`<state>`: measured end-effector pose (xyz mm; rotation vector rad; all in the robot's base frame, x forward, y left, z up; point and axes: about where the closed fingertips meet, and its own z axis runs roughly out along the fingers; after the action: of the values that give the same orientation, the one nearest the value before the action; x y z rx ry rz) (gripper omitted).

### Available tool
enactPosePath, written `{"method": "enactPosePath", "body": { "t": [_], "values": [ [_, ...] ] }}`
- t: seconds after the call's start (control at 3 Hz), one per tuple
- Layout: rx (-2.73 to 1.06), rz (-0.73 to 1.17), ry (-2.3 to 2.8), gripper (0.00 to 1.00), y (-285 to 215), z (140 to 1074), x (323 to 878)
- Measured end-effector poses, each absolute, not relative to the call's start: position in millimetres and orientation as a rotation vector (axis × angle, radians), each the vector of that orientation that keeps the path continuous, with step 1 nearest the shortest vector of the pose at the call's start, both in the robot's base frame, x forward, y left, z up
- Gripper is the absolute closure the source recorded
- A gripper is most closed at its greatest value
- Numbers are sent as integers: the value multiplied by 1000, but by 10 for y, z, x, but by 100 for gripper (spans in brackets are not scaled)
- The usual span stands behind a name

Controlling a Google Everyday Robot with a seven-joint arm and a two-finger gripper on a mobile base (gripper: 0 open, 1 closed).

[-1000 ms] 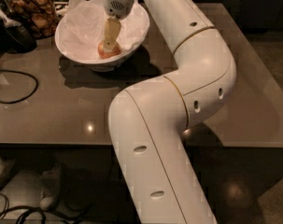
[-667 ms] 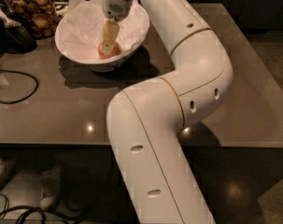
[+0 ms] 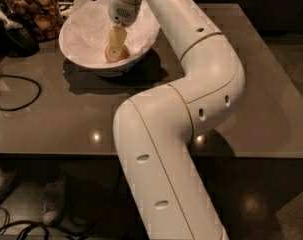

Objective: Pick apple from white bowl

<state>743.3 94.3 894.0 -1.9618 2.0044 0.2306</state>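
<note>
The white bowl (image 3: 79, 55) stands at the back left of the table, lined with crinkled white paper (image 3: 88, 31). The apple (image 3: 123, 55), yellow-orange with a red blush, lies at the bottom of the bowl. My gripper (image 3: 115, 51) reaches straight down into the bowl from the white arm and sits right on top of the apple, covering its left and upper part. The apple rests low in the bowl.
A glass jar of brown snacks (image 3: 35, 9) stands behind the bowl to the left, with a dark object (image 3: 13, 36) beside it. A black cable (image 3: 21, 91) loops on the table (image 3: 251, 94) at left. My arm's large elbow (image 3: 211, 89) hangs over the table's middle.
The arm's elbow has shifted very slightly to the left. The gripper stays on the apple in the bowl, and the apple has not visibly risen.
</note>
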Motion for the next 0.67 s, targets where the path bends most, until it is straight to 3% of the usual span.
{"method": "enactPosePath", "body": {
  "t": [0.67],
  "values": [
    [-1972, 262, 1996, 25, 953, 8839, 7450]
  ]
}}
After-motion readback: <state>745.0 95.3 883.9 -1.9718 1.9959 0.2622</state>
